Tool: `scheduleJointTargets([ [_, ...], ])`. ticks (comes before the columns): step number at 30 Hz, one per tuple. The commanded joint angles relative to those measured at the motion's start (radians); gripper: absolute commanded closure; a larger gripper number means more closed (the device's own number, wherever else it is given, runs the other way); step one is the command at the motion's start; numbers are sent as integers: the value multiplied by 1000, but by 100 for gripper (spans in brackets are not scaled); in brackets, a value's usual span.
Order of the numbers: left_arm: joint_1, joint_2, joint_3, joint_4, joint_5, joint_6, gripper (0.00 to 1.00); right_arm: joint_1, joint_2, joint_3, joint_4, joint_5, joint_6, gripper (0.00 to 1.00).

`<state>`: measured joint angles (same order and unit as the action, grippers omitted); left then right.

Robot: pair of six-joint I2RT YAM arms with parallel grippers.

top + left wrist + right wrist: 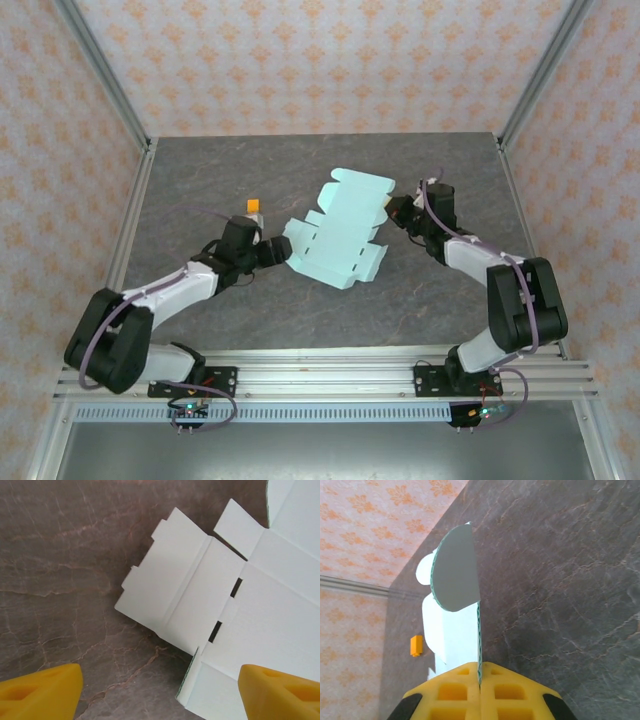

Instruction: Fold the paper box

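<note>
— Where is the paper box [340, 235] lying?

— It is lying unfolded in the middle of the table [200, 180], between my two arms and turned slantwise to the table's edges.

— And what are your grippers doing?

— My right gripper [398, 213] is pinching the box's right edge, pads closed together on the thin card. In the right wrist view a rounded flap [455, 570] is showing beyond them. My left gripper [272, 250] is hanging with its fingers spread apart, holding nothing, just beside the box's left end.

— So which way is the card lying from the free one?

— Ahead and to its right. In the left wrist view the stepped end panel is sitting straight in front of the fingers. I am judging the left arm the nearer one for that end, while the right is anchoring the opposite edge. A small orange piece [254, 207] is sitting just beyond the left gripper, apart from the box.
</note>
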<state>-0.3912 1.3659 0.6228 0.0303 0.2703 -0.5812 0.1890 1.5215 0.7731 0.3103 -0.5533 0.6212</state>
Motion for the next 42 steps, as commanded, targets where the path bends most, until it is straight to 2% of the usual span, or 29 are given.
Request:
scheduleJointTargets([
  [1,-4,29,35,104,35,37,22,1,-38,50,-91,32,-111,100],
  [10,-34,139,89,123,111,83,33,1,-29,73,-117,34,-132,100],
  [15,-58,164,100,87,81,107,41,0,-29,80,-130,45,-131,100],
  [22,-78,177,58,123,110,104,50,0,-25,78,-111,52,-104,100],
  [30,-85,236,81,138,131,96,67,0,12,125,-126,13,-123,100],
  [32,-86,216,87,91,98,111,63,0,36,177,-184,-17,-160,100],
  [34,-89,161,85,24,0,136,45,1,55,235,-254,-50,-204,100],
  [36,-94,81,69,-22,-97,169,36,0,71,305,-355,-98,-263,100],
  [39,-118,-59,55,-64,-220,224,30,2,80,408,-498,-169,-374,100],
  [42,-120,-160,74,-47,-245,296,27,13,42,447,-550,-233,-511,100],
])
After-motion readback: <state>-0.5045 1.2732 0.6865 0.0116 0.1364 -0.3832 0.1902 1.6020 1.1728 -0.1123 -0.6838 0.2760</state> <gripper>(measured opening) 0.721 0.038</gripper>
